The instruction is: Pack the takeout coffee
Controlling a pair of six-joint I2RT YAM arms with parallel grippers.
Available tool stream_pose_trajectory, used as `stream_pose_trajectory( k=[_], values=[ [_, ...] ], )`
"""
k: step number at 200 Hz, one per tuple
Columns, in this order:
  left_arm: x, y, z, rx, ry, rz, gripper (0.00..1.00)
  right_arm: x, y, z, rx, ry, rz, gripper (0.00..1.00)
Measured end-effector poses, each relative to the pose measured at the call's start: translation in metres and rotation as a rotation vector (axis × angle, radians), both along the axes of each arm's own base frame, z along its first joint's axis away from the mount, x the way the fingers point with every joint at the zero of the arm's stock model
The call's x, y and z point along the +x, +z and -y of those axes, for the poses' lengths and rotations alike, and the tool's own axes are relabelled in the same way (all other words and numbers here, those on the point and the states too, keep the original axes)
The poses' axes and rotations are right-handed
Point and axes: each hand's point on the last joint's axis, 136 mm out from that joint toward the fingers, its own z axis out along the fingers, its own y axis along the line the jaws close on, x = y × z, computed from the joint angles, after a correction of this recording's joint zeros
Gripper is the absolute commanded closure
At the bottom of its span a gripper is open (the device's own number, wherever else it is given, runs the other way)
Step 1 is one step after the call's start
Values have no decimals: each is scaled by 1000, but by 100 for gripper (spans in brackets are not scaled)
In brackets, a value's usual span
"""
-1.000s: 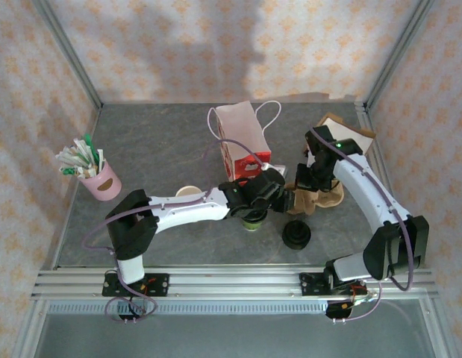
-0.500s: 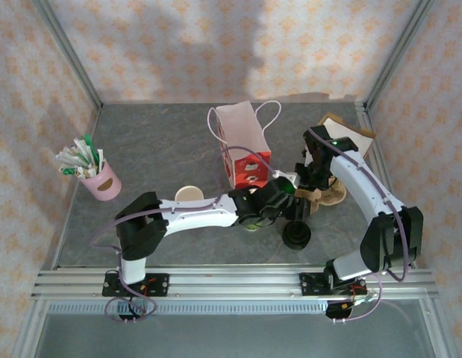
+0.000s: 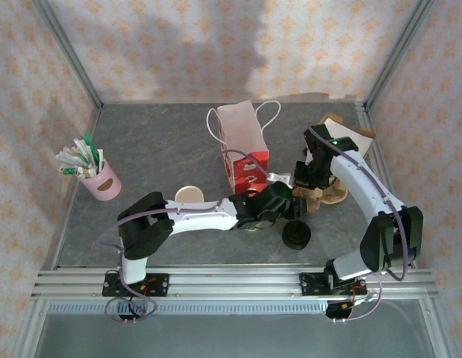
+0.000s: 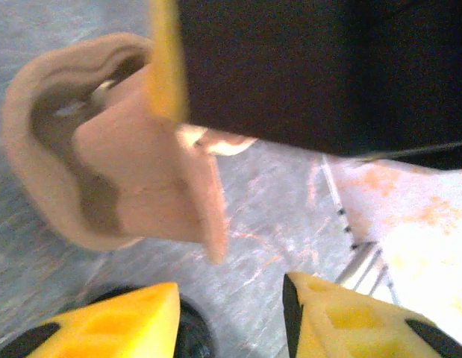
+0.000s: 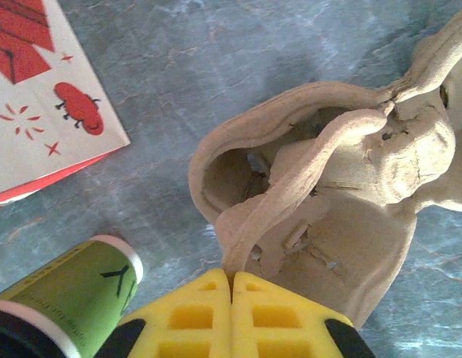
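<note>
Top view: the left gripper (image 3: 281,203) is reaching across the table (image 3: 156,149) toward a moulded pulp cup carrier (image 3: 325,195). In the left wrist view its jaws are standing spread, with bare table showing between them. The right gripper (image 5: 231,280) is keeping its jaws pressed together on a thin wall of the carrier. The takeout coffee (image 3: 251,226) is sitting on the table, partly hidden under the left arm, in front of the red-and-white paper bag (image 3: 242,138). It is lying outside the carrier, between a lidless cup (image 3: 189,195) and a stack of black lids (image 3: 296,236). Whether it is standing upright cannot be told.
</note>
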Motion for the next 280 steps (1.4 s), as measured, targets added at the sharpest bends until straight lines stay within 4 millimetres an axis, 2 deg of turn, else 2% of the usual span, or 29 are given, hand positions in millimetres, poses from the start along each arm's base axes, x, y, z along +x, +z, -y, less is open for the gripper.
stream_pose_trajectory(
  k=[21, 39, 83, 133, 192, 233, 280],
  values=[
    [-4, -18, -15, 30, 25, -10, 57, -2, 0, -6, 20, 12, -8, 100],
    [-4, -24, -20, 41, 41, -14, 57, -1, -2, -7, 27, 13, -21, 100],
    [1, -8, -11, -14, 45, 11, 56, 5, -4, -11, 33, 14, -38, 100],
    [7, 8, 9, -57, 48, 42, 53, 4, -1, -7, 30, -1, -49, 100],
    [20, 1, 11, -39, 102, 71, 61, 6, -6, -3, 22, -17, -70, 100],
    [21, 0, 12, -43, 117, 86, 58, 6, -6, -1, 27, -28, -74, 100],
    [10, -11, 11, -44, 117, 97, 52, 6, -5, 1, 35, -39, -77, 100]
  ],
)
